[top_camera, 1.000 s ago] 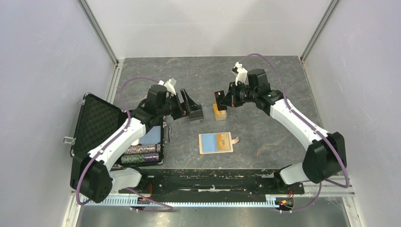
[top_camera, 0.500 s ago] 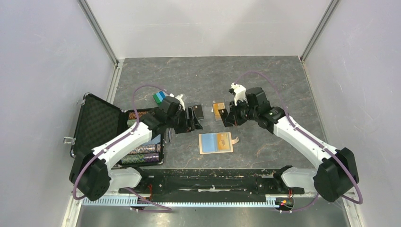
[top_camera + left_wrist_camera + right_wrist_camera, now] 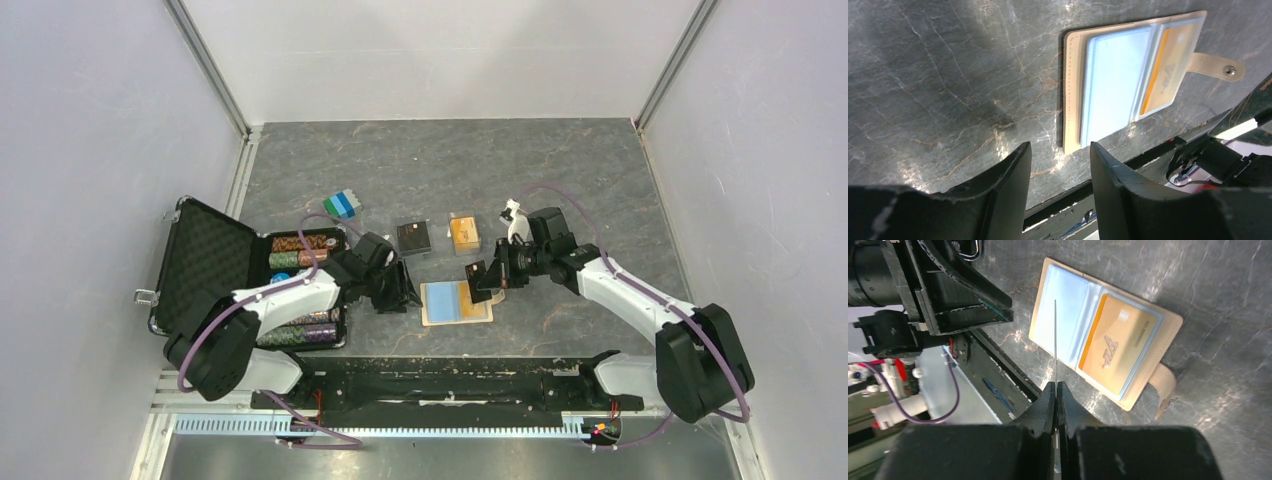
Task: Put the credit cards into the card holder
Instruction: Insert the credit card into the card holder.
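Pockets of the flat tan leather bifold card holder (image 3: 1071, 90) faced up on the dark marbled table (image 3: 560, 180), just below the right gripper (image 3: 1055, 385). Its jaws pinched a thin credit card (image 3: 1054, 340) edge-on, roughly parallel to the fold, over a seated orange-yellow card beside the vacant light-blue sleeve (image 3: 1065, 315). The right arm reached low and nearer. The left gripper (image 3: 1060, 147) hovered half-open and empty, just off the holder's left edge.

The card holder (image 3: 437, 303) lies open and flat on the worktop (image 3: 560, 180), close to its near edge, about the middle. It is tan outside and light blue inside, and its snap tab (image 3: 499, 294) points toward the right edge. One orange-yellow credit card (image 3: 1115, 350) sits in the pocket beside the tab. A second card (image 3: 1055, 340) is seen edge-on over the filled pocket, pinched in the right gripper (image 3: 1055, 386).
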